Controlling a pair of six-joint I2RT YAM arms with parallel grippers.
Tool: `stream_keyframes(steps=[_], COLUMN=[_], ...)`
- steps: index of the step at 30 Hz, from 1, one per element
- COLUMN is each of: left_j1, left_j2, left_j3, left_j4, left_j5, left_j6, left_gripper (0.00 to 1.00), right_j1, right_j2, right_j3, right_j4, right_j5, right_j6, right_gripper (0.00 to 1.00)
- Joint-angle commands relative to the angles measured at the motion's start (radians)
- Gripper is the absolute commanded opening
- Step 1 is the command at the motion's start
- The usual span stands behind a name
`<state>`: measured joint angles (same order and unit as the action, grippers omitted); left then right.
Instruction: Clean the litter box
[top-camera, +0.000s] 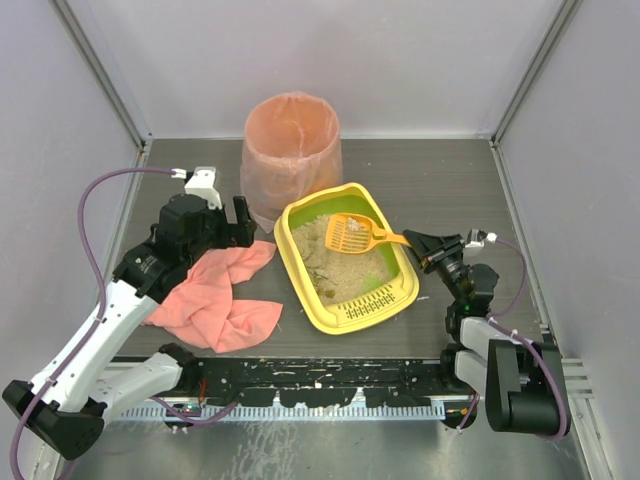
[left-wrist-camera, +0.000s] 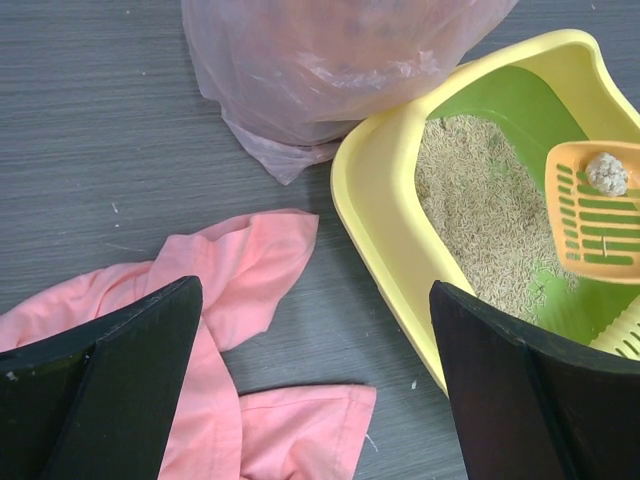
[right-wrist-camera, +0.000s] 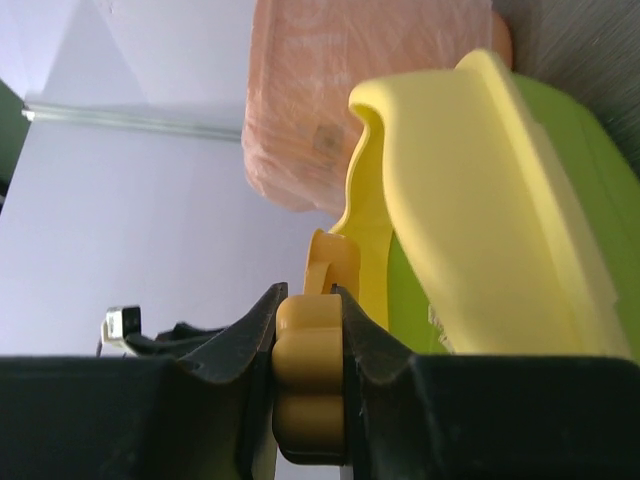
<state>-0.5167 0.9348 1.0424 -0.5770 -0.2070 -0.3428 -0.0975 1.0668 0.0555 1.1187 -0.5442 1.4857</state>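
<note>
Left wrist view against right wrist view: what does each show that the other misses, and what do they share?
Only the left wrist: the pink cloth on the table, the beige litter, and a grey clump on the slotted head of the orange scoop. Only the right wrist: the right gripper shut on the scoop's handle end. Both: the yellow litter box, the pink-lined bin and the scoop.

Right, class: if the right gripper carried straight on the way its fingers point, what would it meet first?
Probably the pink-lined bin, across the litter box from the right gripper, whose fingers are shut on the orange scoop. Depth is unclear, so it might meet the litter box's rim first.
</note>
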Motion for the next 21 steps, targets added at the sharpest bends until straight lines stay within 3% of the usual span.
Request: stream_keyframes(steps=[1, 11, 21], left_j1=[0.004, 0.004, 0.004], left_j2=[-0.024, -0.026, -0.05], left_j3=[0.028, 0.032, 0.041], left_j4=[0.032, 0.024, -0.004], left_j5=[-0.023, -0.017, -0.026], left_j6=[0.021, 0.024, 0.042], left_gripper=[0.98, 0.98, 0.98], right_j1=[0.051, 0.01, 0.008], right_j2=[-0.015, -0.073, -0.02], right_j3=[0.03, 0.075, 0.124], right_j4=[0.075, -0.039, -0.005], right_j5=[-0.004, 0.006, -0.022], right_j6=[-0.031, -0.075, -0.008], right_gripper=[0.01, 0.01, 0.01])
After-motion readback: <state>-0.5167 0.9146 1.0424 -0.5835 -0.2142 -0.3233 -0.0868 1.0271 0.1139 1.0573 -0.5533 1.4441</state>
